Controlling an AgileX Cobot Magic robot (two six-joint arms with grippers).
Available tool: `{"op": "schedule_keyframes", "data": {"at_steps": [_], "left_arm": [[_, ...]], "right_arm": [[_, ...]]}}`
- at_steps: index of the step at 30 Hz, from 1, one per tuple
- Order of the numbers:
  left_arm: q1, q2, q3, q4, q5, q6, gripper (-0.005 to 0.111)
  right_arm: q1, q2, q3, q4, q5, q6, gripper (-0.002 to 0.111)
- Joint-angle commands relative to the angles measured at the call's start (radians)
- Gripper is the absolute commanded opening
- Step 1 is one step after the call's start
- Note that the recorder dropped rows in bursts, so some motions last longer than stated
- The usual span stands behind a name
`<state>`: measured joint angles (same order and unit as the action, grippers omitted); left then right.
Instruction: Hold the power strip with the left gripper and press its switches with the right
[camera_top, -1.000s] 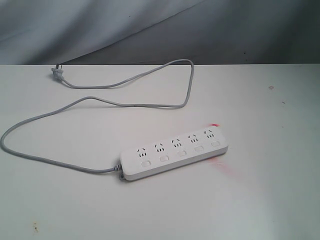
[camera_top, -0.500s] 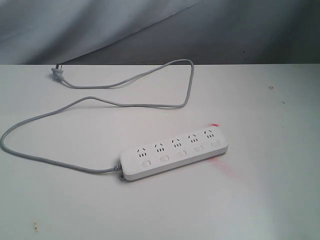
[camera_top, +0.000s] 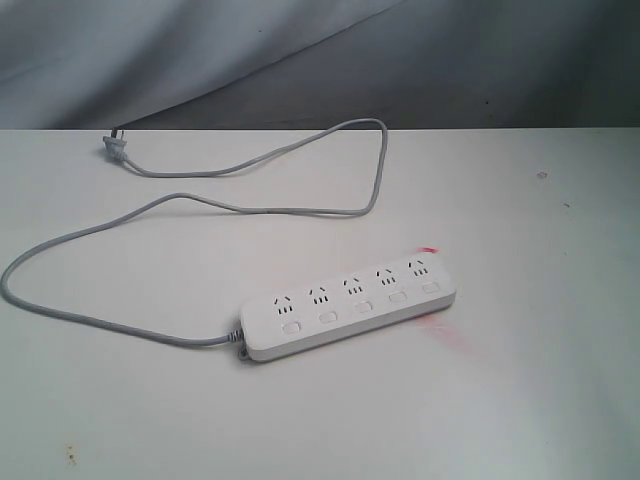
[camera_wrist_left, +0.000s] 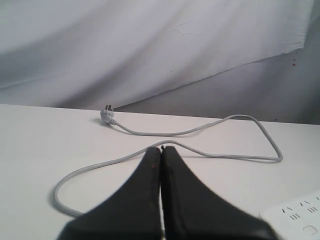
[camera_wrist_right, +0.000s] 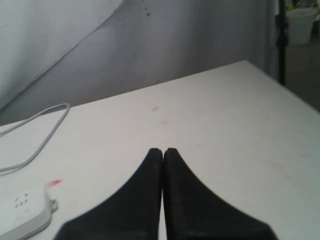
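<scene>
The white power strip (camera_top: 350, 306) lies flat on the table, slanting up to the right, with five outlets and a row of small white switches (camera_top: 362, 307) below them. Its grey cord (camera_top: 180, 200) loops away to the left and back to a plug (camera_top: 113, 148). Neither arm shows in the exterior view. My left gripper (camera_wrist_left: 161, 149) is shut and empty, above the cord (camera_wrist_left: 200, 150); a corner of the power strip (camera_wrist_left: 300, 215) shows to one side. My right gripper (camera_wrist_right: 163, 150) is shut and empty over bare table, with the power strip's end (camera_wrist_right: 22, 210) off to its side.
The white table (camera_top: 520, 400) ends at a grey cloth backdrop (camera_top: 300, 60). A small red mark (camera_top: 430, 250) lies by the strip's right end. The right wrist view shows the table's far edge (camera_wrist_right: 260, 67) with a dark stand and a white bucket (camera_wrist_right: 300, 25) beyond.
</scene>
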<state>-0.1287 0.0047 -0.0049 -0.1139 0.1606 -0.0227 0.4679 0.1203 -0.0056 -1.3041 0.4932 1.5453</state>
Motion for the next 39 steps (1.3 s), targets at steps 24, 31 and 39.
{"op": "schedule_keyframes", "data": {"at_steps": [24, 31, 39], "left_arm": [[-0.004, -0.005, 0.005, 0.002, -0.005, 0.001, 0.0], [-0.004, -0.005, 0.005, 0.002, -0.005, 0.001, 0.0], [-0.004, -0.005, 0.005, 0.002, -0.005, 0.001, 0.0]], "right_arm": [[-0.357, -0.12, 0.006, 0.098, -0.402, -0.317, 0.0], [-0.357, -0.12, 0.006, 0.254, -0.395, -0.469, 0.0], [-0.357, -0.12, 0.006, 1.076, -0.391, -1.432, 0.0]]}}
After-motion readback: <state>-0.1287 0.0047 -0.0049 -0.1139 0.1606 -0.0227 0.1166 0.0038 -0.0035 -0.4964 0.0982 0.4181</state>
